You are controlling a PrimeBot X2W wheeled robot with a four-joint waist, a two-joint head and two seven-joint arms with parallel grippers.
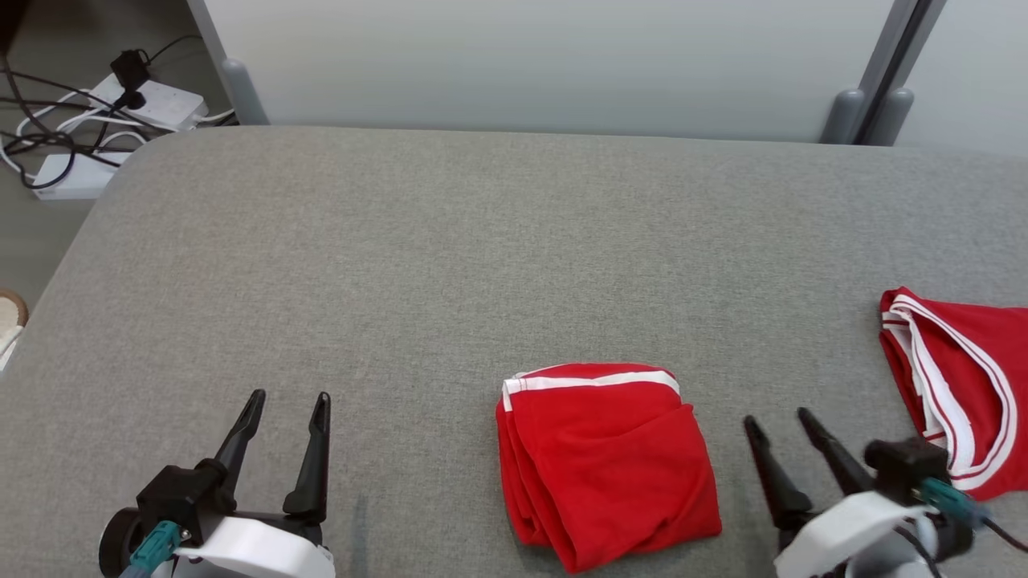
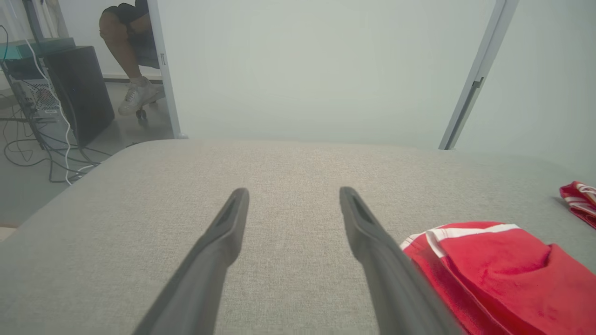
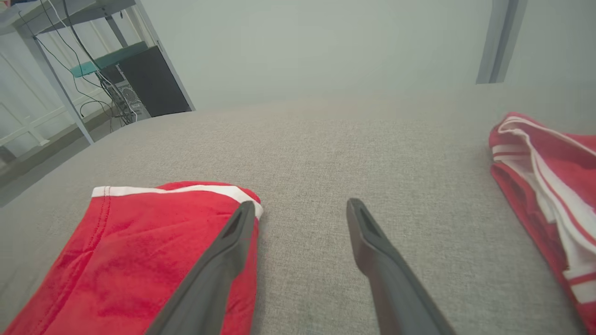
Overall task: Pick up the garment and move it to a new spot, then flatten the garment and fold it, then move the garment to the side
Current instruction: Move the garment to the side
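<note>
**Obstructed and cropped items**
- The second red garment [image 1: 956, 385] lies at the right edge of the grey fabric-covered table [image 1: 482, 265]. It is cut off by the frame in the head view, so its full outline cannot be determined.
- The folded red garment [image 1: 606, 461] lies at the near edge of the table, about midway along it, with its white-trimmed band facing the far edge. In the left wrist view, the right finger covers its near left corner. In the right wrist view, the left finger covers part of its right side.
- Both arms are cropped at the bottom of the head view, behind the gripper bodies.
- Off the far left corner of the table, power strips [image 1: 152, 100] and tangled cables lie on the floor. A person's leg [image 2: 125, 46] is visible in the left wrist view and is cropped above the knee.

**Jaw state**
- Left gripper [image 1: 289, 397]: jaws released and spread wide, holding nothing. It is near the near left corner, well apart from the folded garment, with bare table between the fingers.
- Right gripper [image 1: 777, 417]: jaws released and spread wide, holding nothing. It is between the two garments. In the head view, a strip of bare table separates it from the folded garment, but its body overlaps the second one.
</note>
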